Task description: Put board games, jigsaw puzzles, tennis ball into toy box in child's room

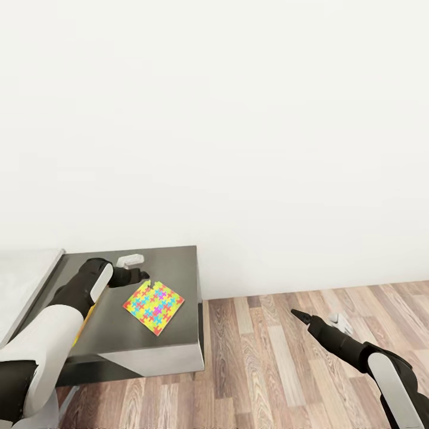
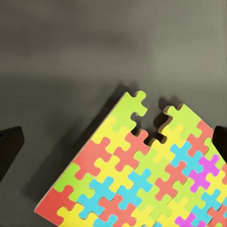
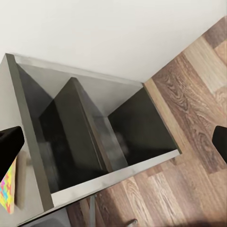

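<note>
Dark-grey tabletop [image 1: 173, 262] carries my jigsaw puzzle [image 1: 154, 307] near its right edge; left gripper [image 1: 145, 277] spread at its corner, right gripper [image 1: 296, 312] spread over wood floor [image 1: 262, 357].

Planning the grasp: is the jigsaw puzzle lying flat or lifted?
Lying flat on the dark cabinet top. The jigsaw puzzle rests there with the open left gripper at its edge, not gripping it.

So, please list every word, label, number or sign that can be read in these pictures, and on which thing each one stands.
None can be read.
The multicoloured square jigsaw puzzle shows only plain coloured pieces, no print.
The dark grey cabinet top, the white wall and the wood-plank floor carry no text.
The small white object on the cabinet top shows no marking.
</note>
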You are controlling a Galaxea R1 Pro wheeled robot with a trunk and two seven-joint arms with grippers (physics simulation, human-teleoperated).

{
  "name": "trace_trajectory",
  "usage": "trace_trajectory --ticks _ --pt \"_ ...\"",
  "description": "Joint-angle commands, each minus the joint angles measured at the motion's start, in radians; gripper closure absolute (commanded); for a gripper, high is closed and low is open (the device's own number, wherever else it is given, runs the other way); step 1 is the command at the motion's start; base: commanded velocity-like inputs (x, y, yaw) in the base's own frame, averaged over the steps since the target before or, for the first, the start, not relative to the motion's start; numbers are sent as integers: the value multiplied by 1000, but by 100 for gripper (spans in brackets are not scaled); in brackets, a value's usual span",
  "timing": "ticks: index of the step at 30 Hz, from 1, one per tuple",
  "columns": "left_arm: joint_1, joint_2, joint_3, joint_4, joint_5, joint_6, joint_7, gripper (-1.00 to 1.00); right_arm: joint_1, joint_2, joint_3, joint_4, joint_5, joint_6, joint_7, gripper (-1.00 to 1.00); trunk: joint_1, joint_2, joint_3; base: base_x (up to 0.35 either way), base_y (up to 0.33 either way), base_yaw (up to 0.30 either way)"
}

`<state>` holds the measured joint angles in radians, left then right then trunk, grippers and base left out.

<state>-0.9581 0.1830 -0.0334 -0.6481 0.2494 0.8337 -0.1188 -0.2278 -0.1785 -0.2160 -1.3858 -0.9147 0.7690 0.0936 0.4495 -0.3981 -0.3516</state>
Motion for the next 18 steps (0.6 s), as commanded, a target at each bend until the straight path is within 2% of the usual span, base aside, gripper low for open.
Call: trace_trajectory --ticks 1,12,15,17,18 --pt "-1 1 -3 -1 2 3 -1 -100 -1 0 -2 0 5 6 6 -100 0 -2 -3 0 4 0" --pt "-1 5 -4 0 9 0 -27 -100 -1 0 -2 -1 4 6 6 -100 0 -2 -21 0 1 0" --pt "-1 10 -4 0 10 -1 -90 -100 -1 -1 -2 -1 5 6 7 -100 0 -2 -26 0 0 0" --pt "-1 12 -7 1 5 -1 -171 -100 -1 -1 -2 -1 5 6 7 -100 0 -2 -30 0 0 0" --pt "-1 13 -7 1 4 -1 -190 -100 -1 -1 -2 0 5 6 7 -100 0 -2 -31 0 0 0"
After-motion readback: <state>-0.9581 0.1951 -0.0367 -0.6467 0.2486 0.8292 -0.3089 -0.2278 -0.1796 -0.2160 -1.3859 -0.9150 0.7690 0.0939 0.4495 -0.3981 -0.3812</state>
